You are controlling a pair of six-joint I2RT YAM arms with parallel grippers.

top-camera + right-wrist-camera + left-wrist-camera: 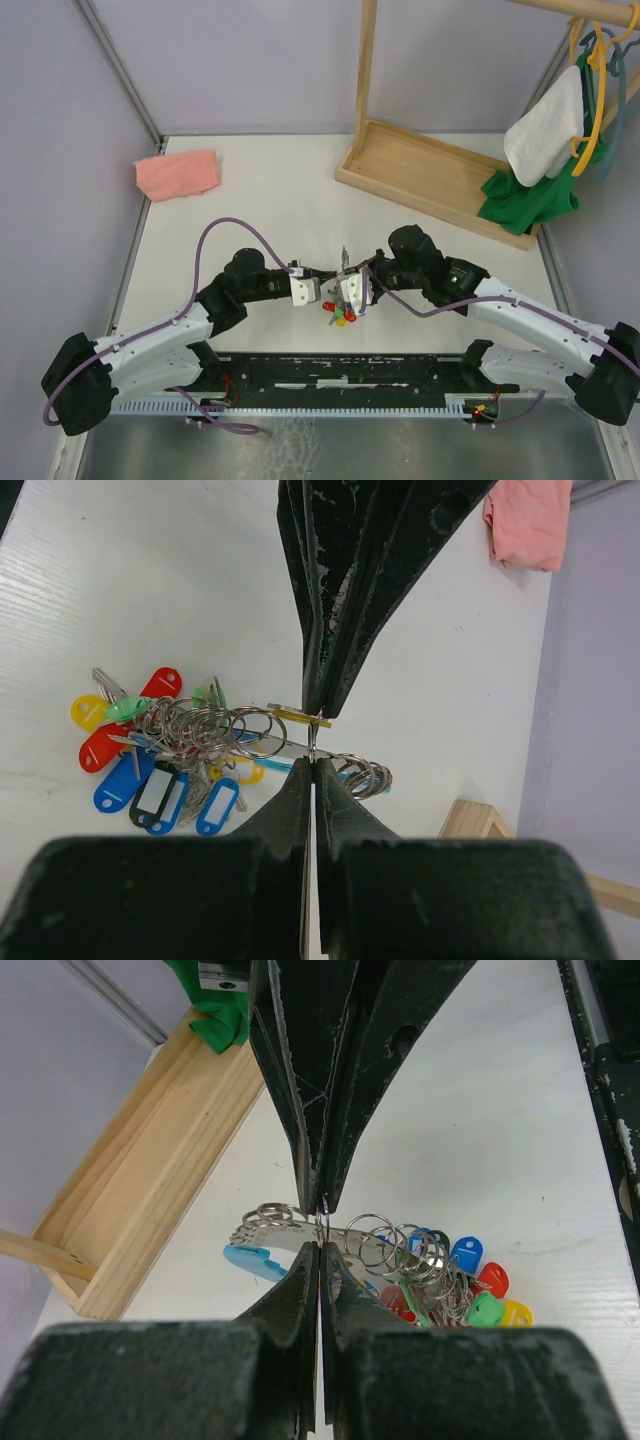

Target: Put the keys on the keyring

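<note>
My left hand (320, 1228) holds a key at the keyring, and my right hand (313, 742) is clenched on the keyring (200, 725), pinching its thin wire. Its bunch of coloured keys (340, 314) sits near the middle of the worktop's (250, 210) near edge.

A robotics lab cell. Plain grey panels (250, 60) enclose a white table (260, 200), a black mounting rail (340, 372) along the frame's bottom.
</note>
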